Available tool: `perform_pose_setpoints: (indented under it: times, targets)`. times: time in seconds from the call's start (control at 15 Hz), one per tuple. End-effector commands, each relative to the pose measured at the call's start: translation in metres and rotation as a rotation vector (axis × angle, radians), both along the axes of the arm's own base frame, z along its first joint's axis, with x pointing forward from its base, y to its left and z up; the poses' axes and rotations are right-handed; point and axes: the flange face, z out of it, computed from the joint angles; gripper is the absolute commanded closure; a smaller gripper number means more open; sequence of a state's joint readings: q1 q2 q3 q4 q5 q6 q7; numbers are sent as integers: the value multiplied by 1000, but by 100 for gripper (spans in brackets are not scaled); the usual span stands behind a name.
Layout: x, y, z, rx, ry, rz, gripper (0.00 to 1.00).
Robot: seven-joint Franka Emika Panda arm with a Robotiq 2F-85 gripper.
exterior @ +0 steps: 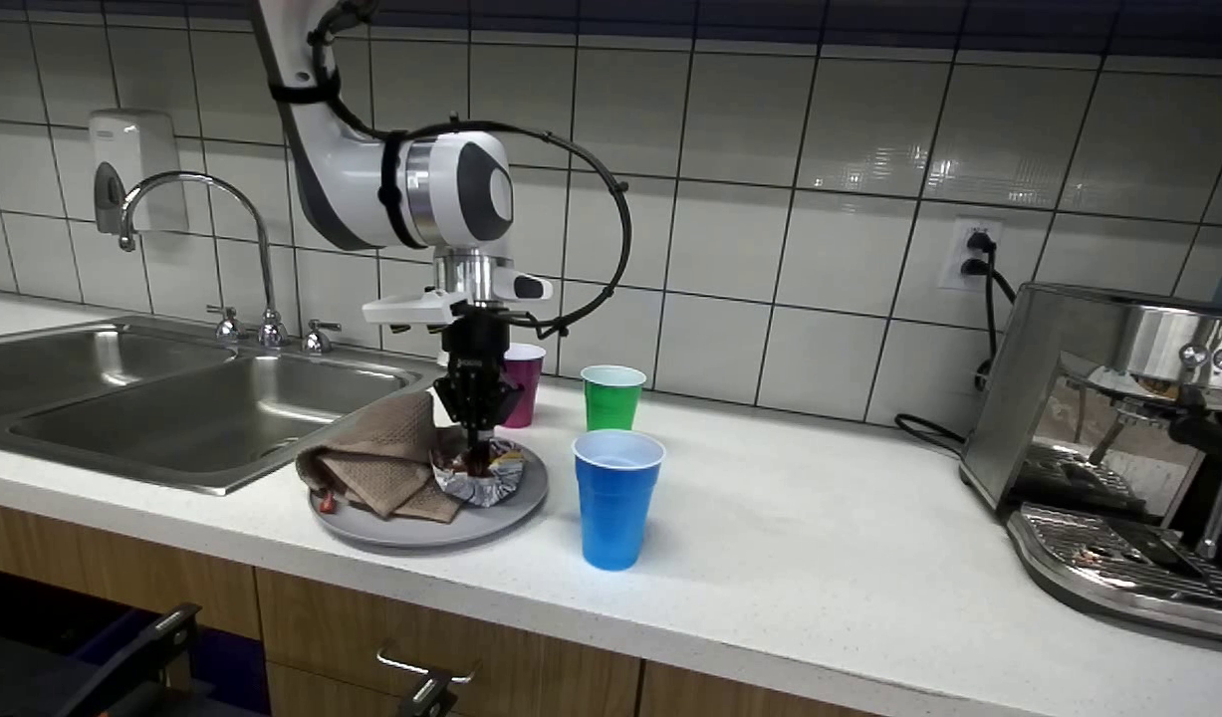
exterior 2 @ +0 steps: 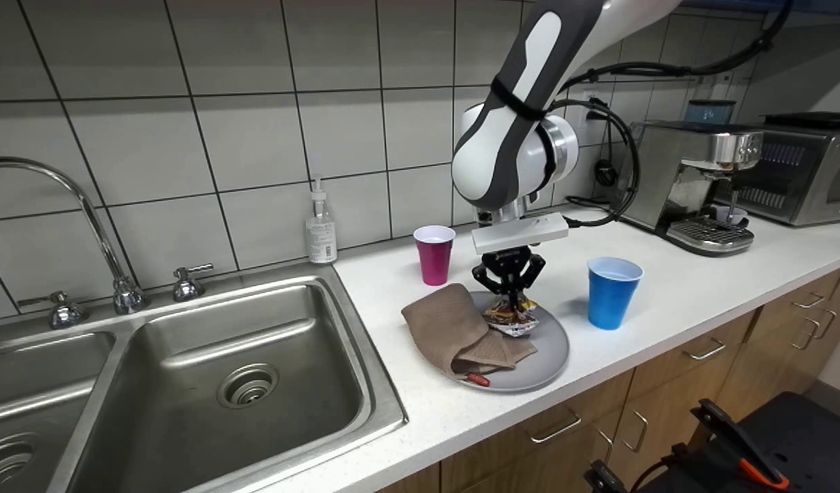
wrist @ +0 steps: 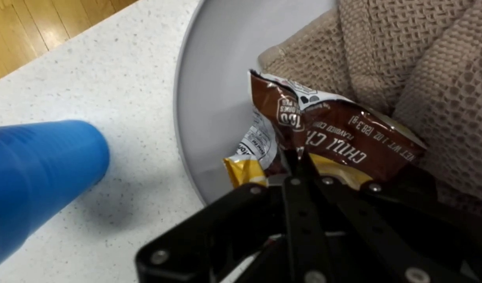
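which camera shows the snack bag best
The wrist view: it shows the snack bag close and large, some print readable, though the fingers cover part of it. Both exterior views show it only small, on the gray plate, its print unreadable.

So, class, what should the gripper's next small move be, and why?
Probably a short, straight lift to test the grip: the gripper is shut on the crumpled wrapper, down at the grey plate next to the brown cloth. Going straight up would likely keep it clear of the blue cup standing beside the plate.
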State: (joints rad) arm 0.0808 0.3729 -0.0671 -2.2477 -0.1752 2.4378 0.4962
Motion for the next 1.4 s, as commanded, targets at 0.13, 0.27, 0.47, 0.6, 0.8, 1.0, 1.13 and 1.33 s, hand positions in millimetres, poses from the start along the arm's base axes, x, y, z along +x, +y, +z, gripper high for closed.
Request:
perform_pose_setpoints:
  times: [0.13, 0.27, 0.47, 0.6, 0.8, 1.0, 1.13, 1.33]
  targets:
    - [-4, 1, 25, 12, -23, -5, 100]
    - [-6, 0, 38, 16, -46, -5, 100]
    - [-10, -2, 61, 18, -83, -5, 100]
    - [-13, -4, 77, 19, -109, -8, 100]
    - [-14, -9, 99, 23, -148, -16, 100]
    - [-13, -19, 116, 23, -179, -30, 100]
    - [-11, -26, 124, 26, -193, -44, 100]
    - [-9, -40, 132, 24, -211, -72, 100]
